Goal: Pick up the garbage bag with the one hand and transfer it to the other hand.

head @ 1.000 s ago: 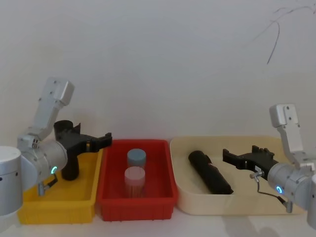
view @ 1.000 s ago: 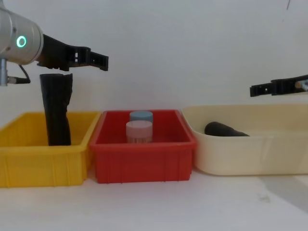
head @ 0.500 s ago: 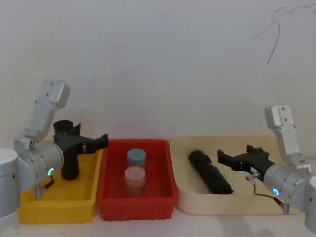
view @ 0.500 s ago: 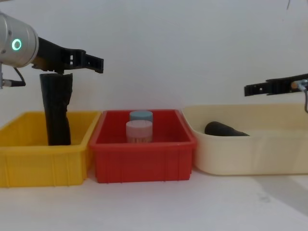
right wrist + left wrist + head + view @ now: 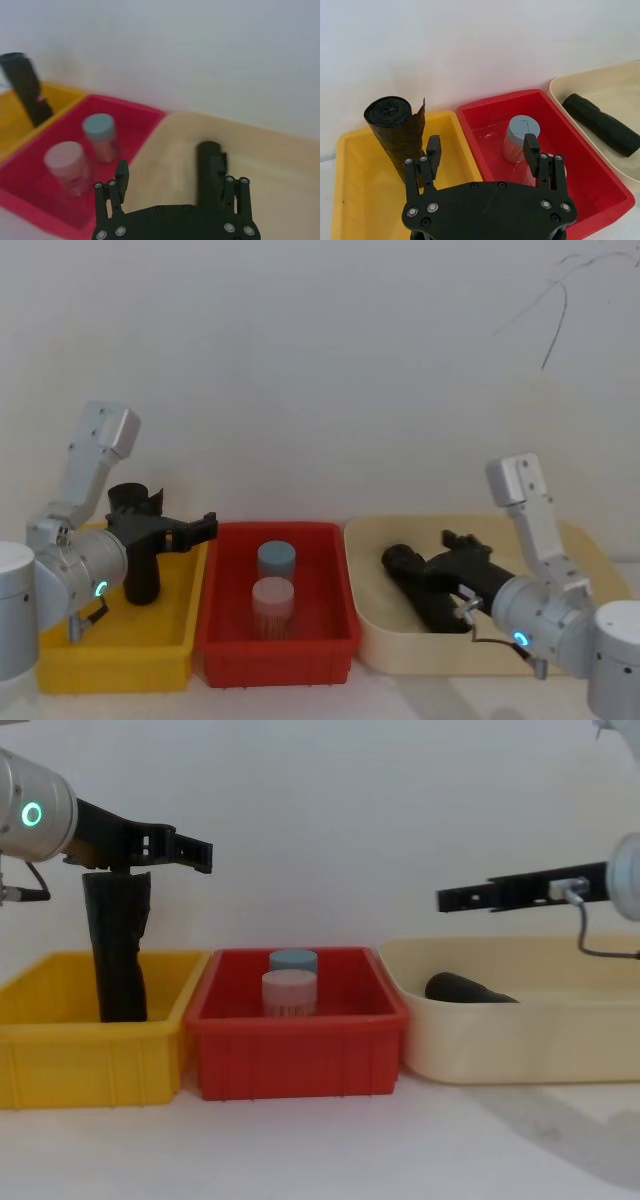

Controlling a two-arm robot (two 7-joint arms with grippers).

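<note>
The head view looks forward and down from above and takes in, from a middling distance, 3 containers set in 1 row against the white wall (image 5: 320, 360). These are the yellow bin (image 5: 110, 665), the red bin (image 5: 275, 660) and the cream tray (image 5: 420, 655). The chest view sits lower and faces the same row side-on, near level with the rims, so it sees the front walls. The left wrist view looks down past the left gripper (image 5: 482, 145), close above the yellow and red bins, with the tray farther off. The right wrist view looks past the right gripper (image 5: 179, 174) from the tray's end. All 4 views share the red bin.
</note>
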